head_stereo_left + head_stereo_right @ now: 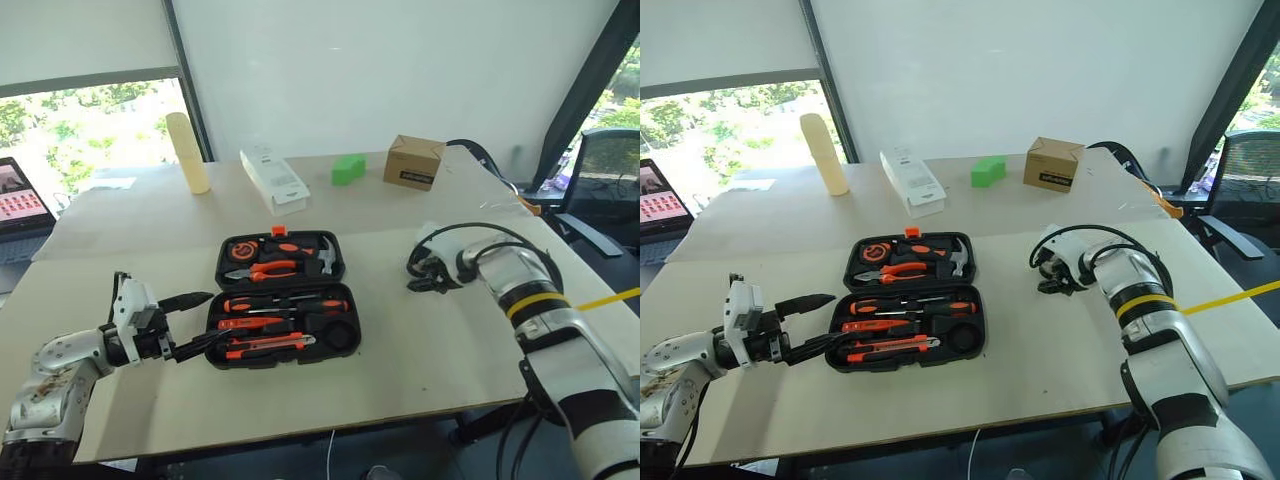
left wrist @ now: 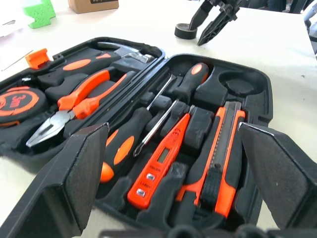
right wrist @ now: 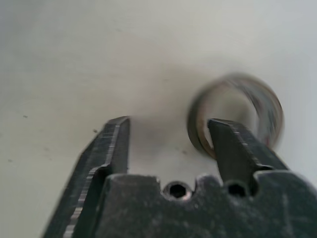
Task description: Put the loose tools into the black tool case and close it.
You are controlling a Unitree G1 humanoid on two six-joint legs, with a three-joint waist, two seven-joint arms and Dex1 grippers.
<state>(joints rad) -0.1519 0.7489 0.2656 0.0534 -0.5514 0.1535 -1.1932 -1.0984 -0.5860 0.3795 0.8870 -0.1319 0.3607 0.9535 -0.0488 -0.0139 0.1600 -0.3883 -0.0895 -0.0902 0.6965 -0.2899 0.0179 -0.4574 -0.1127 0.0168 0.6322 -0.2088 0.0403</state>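
**Tape roll left on the table, case nearly full**

Pale tabletop [image 1: 420, 340] by a window carries the work. On it, the right gripper [image 3: 168, 131] points down at the small dark tape roll [image 3: 235, 116], fingers partly apart: one finger sits inside or over the ring's near wall, the other on bare table beside it. Nothing is gripped yet, as far as the wrist view shows. The roll looks light, stiff and round, so it may skate or tip; pinching across one wall, one finger through the hole, seems the surest hold.

The left gripper [image 2: 173, 163] hovers spread wide at the near edge of the black tool case [image 1: 287, 300], holding nothing.

The case lies open flat. Its near half holds two screwdrivers [image 2: 148, 129], the slim orange tester [image 2: 158, 163] and the utility knife [image 2: 223, 153]; a round recess [image 2: 240, 84] stands empty, probably meant for the roll. The far half holds pliers [image 2: 74, 104], a hammer [image 2: 126, 49] and a tape measure [image 2: 17, 101].
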